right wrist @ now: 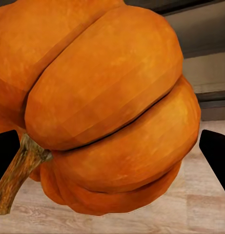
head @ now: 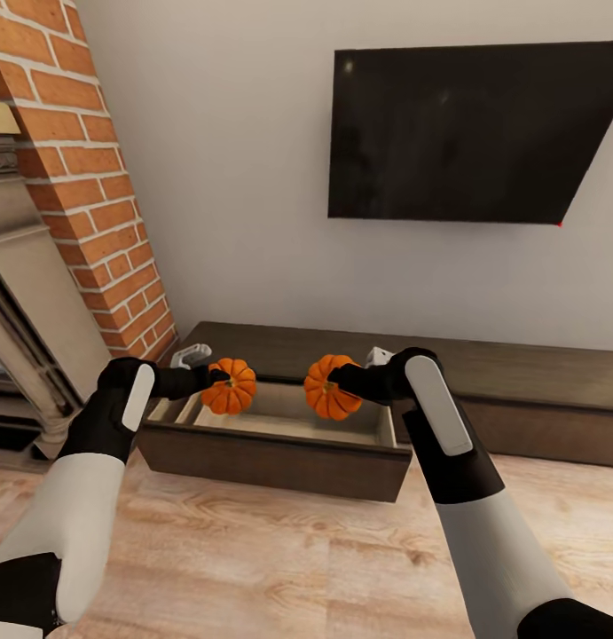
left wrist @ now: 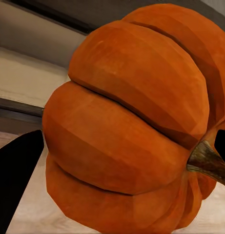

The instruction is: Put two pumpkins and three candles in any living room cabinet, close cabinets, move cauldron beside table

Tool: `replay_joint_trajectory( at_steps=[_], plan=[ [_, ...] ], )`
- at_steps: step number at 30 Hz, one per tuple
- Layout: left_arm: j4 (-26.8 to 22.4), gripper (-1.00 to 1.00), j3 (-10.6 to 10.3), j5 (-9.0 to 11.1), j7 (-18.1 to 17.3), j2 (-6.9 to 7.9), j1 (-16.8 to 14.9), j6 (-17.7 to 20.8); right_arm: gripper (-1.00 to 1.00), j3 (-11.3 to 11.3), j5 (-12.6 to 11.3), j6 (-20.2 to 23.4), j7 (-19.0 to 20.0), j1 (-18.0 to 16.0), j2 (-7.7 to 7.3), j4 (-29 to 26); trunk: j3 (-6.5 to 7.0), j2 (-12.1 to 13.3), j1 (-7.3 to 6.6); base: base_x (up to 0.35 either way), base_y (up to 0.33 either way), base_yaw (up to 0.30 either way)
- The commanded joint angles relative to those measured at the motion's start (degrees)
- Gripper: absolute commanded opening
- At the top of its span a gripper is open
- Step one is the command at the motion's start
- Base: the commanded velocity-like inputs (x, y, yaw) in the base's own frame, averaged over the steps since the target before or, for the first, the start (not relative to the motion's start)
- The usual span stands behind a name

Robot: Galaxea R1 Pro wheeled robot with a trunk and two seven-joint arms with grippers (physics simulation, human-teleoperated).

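Stowing step, by the look of it: the left end effector [head: 216, 380] is clamped on one ribbed orange pumpkin with a brown stem [head: 229, 386], the right end effector [head: 340, 383] on the other pumpkin [head: 331, 387]. Both hang over the open pale-lined drawer [head: 288, 415] of the long dark-brown wooden cabinet [head: 519, 373]. Next: lower each, then release.

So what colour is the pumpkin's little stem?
Brown stem, clearest in the right wrist view.

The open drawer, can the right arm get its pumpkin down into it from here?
Probably yes: the right end effector holds its pumpkin over the open drawer, with nothing between them.
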Motion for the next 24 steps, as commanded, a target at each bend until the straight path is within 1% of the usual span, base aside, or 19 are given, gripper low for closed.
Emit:
replay_joint_trajectory(
  at_steps=[1,5,8,13,24],
  plan=[
    [-0.01,-1.0,-0.01,-0.01,0.04,0.0,0.0,0.03,-1.0,-0.02,-0.39,-0.04,-0.01,0.01,0.0,0.01,0.0,0.0,0.0,0.279,0.0,0.0],
    [-0.38,-1.0,-0.02,-0.01,0.04,-0.01,0.0,0.06,-1.0,-0.16,-2.98,-0.04,-0.01,0.0,0.0,0.0,0.0,0.0,0.0,0.211,0.0,-0.094],
    [-0.52,-1.0,-0.03,-0.01,0.03,-0.01,0.0,0.06,-1.0,-0.35,-3.78,-0.04,0.06,-0.01,-0.14,0.05,0.0,0.0,0.0,0.059,0.029,-0.207],
    [-0.73,-1.0,-0.03,-0.01,0.04,-0.01,0.0,0.06,-1.0,-0.33,-4.0,-0.04,0.03,-0.01,-0.11,0.02,0.0,0.0,0.0,0.111,0.107,-0.041],
    [-0.87,-1.0,-0.03,0.01,0.02,-0.01,0.0,0.06,-1.0,-0.32,-4.11,-0.04,0.08,-0.01,-0.18,0.1,0.0,0.0,0.0,0.026,0.012,-0.001]
  ],
)
